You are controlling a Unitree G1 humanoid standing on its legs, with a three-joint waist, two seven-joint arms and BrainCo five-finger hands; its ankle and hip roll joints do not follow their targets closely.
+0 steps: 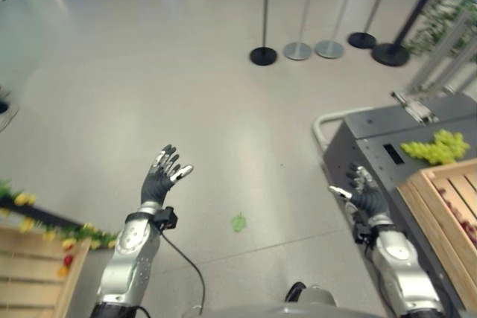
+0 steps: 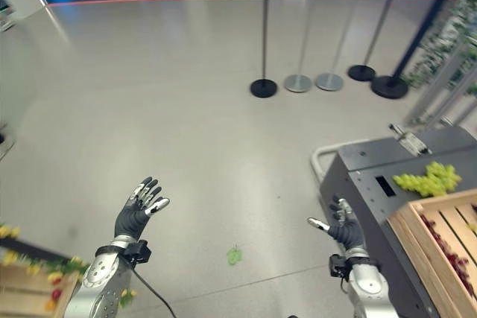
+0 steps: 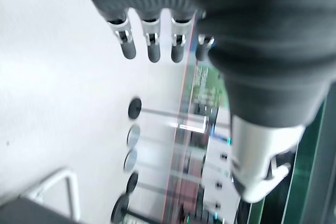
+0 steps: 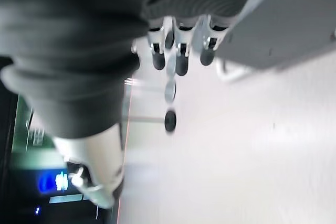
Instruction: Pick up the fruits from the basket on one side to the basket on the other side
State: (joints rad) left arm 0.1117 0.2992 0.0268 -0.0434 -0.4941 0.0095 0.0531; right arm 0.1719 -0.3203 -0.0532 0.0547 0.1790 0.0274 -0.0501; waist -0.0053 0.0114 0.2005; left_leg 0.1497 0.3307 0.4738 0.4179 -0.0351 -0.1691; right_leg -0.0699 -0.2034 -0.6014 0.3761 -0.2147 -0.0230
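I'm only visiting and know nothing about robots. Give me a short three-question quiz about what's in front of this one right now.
1. True or false: the left hand is holding a fruit.
2. The bunch of green grapes lies: A) on the floor, B) on the grey cart beside the wooden crate, C) in the right hand.
3. Fill in: the small green thing between the two arms lies on the ____.

Key
1. False: its fingers are spread and hold nothing.
2. B. The right hand is open too, beside the cart's edge.
3. Floor.
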